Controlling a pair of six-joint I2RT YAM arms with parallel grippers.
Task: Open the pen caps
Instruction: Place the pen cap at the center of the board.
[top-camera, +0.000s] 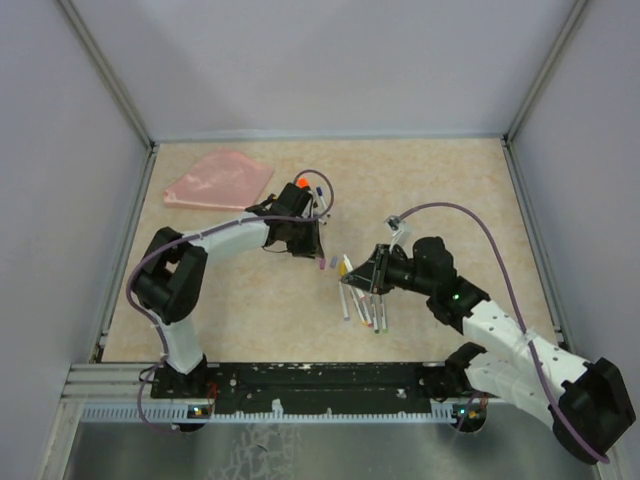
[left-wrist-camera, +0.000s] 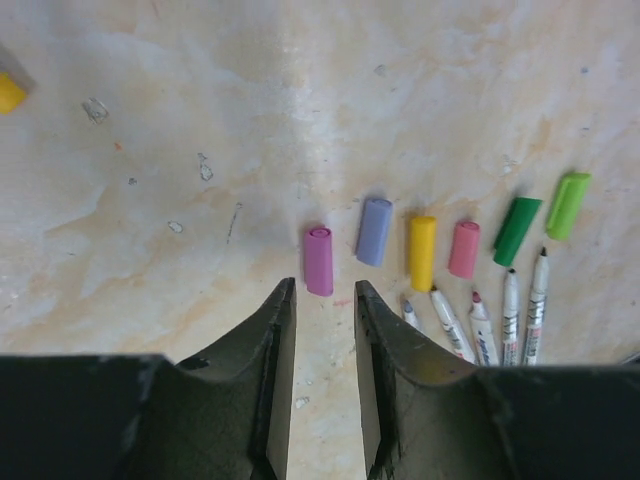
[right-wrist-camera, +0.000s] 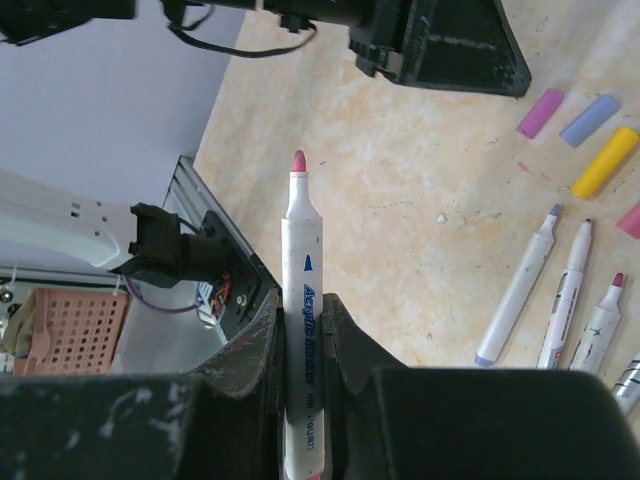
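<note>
Marbled tabletop (left-wrist-camera: 200, 120) carries seemingly light, slick pen caps (left-wrist-camera: 421, 252), best pinched crosswise; left tool (left-wrist-camera: 325, 290) released; right tool (right-wrist-camera: 302, 305) grasps uncapped marker (right-wrist-camera: 300, 230).

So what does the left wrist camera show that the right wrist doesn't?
Only the left wrist view shows the dark green cap, the light green cap and that the left claw is open. Only the right wrist view shows the right claw clamped on a pink-tipped marker. Both show the magenta cap, lavender cap, yellow cap and uncapped pens.
</note>
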